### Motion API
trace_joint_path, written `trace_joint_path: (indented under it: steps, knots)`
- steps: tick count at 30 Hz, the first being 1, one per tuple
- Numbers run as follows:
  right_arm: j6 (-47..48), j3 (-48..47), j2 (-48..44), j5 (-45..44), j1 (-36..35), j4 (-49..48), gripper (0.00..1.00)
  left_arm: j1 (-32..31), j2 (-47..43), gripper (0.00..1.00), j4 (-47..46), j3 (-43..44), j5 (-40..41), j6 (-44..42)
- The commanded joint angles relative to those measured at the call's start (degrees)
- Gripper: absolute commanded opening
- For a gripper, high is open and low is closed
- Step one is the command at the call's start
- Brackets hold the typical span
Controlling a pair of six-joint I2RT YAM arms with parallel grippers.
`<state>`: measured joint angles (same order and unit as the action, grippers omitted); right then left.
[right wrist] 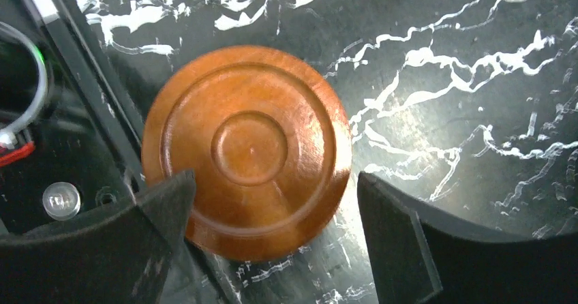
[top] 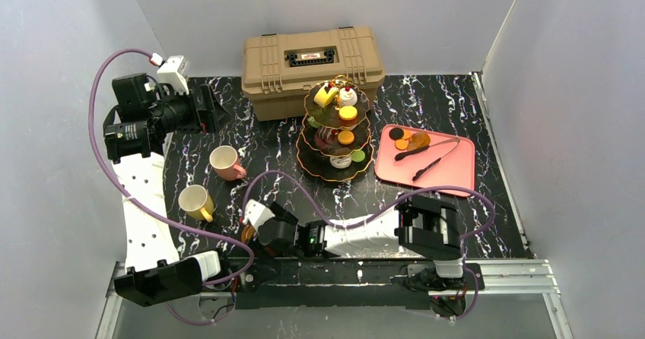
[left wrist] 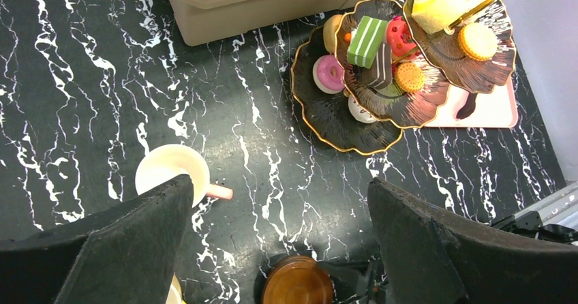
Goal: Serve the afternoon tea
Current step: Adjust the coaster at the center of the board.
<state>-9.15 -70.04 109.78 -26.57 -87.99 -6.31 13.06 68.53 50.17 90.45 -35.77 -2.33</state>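
Left wrist view: a finger [left wrist: 102, 249] of the left gripper [left wrist: 278, 185] covers the pink cup's [left wrist: 167, 171] near rim and all but a sliver of the yellow cup [left wrist: 174, 292]. The saucer [left wrist: 298, 283] is cut by the lower edge, the toolbox [left wrist: 259, 7] by the upper. Right wrist view: a finger [right wrist: 95, 249] of the right gripper [right wrist: 276, 178] overlaps the saucer's rim. Top view: the pieces on the tray [top: 456, 173] are black tongs and a few small round pieces like cookies.

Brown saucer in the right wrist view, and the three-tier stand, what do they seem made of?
Brown saucer: probably turned wood with glossy varnish, going by the concentric rings and bright sheen. It could be plastic. Three-tier stand: dark, glossy scalloped tiers with gold rims, plastic or glass; cannot tell which.
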Motion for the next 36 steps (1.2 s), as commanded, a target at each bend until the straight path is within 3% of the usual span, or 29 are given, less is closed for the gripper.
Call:
trace_joint_path:
  steps: [1,9,26,36]
  knots:
    - [-3.66,4.04,-2.69,0.82,3.15,-3.29,0.94,0.38,-0.50,0.98,0.82,1.23,-2.33,1.79]
    - [-6.66,9.51,-5.79,-1.47,6.64,-3.43,0.88,0.41,-0.94,0.98,0.32,0.70,-5.66,3.93]
    - [-11.87,23.22,-17.10,-7.92,11.44,-2.30,0.81,0.32,-1.13,0.98,0.50,0.31,-9.32,0.00]
    - [-13.73,33.15,-28.88,-11.98,15.03,3.46,0.79,0.41,-0.75,0.98,0.43,0.58,-10.96,-0.40]
